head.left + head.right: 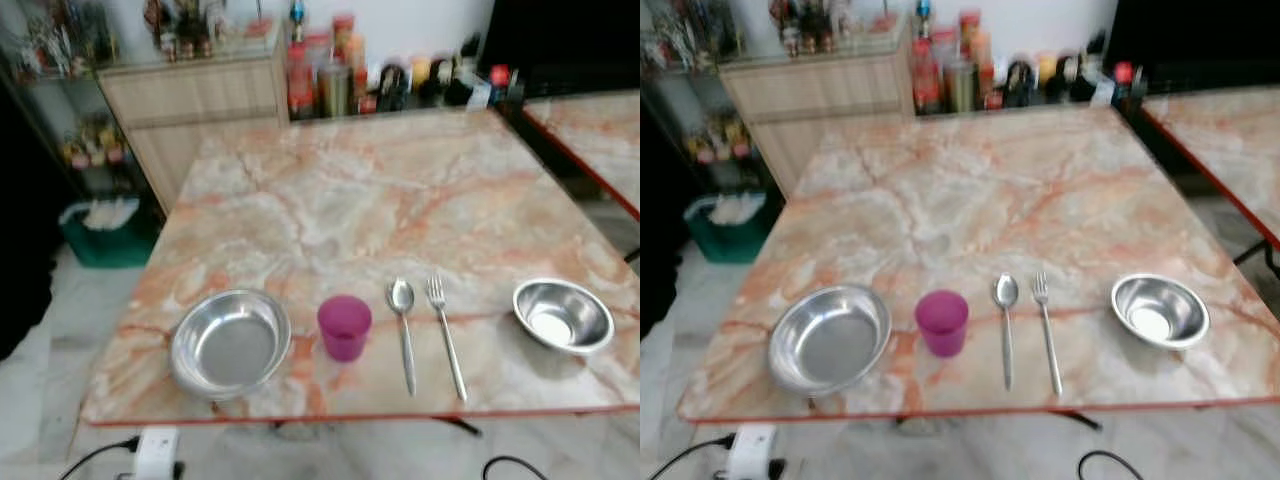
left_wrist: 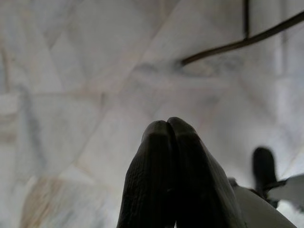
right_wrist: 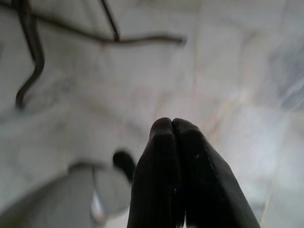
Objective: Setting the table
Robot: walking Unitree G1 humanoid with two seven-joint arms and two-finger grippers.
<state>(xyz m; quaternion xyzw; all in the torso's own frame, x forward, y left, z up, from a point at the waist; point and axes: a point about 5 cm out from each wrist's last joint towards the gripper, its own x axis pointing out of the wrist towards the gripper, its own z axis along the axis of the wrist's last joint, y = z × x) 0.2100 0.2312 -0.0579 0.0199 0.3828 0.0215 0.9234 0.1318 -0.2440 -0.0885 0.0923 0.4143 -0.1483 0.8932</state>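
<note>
The bottles and jars (image 1: 400,75) behind the table (image 1: 380,190) are too blurred for you to read. Along the near edge, from the robot's left, sit a large steel bowl (image 1: 230,342), a purple cup (image 1: 344,327), a spoon (image 1: 403,328), a fork (image 1: 445,332) and a small steel bowl (image 1: 562,315); both bowls look empty. Left gripper (image 2: 167,128) and right gripper (image 3: 172,124) hang over pale floor tiles (image 2: 85,57), fingers pressed together.

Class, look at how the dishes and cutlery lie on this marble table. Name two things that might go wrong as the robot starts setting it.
1. The large steel bowl sits close to the table's near edge; a clumsy nudge might push it off.
2. The spoon and fork lie flat and close side by side, so grasping one may shift the other. The purple cup beside the spoon could tip.
Both grippers, left and right, hang over the floor with jaws shut.
</note>
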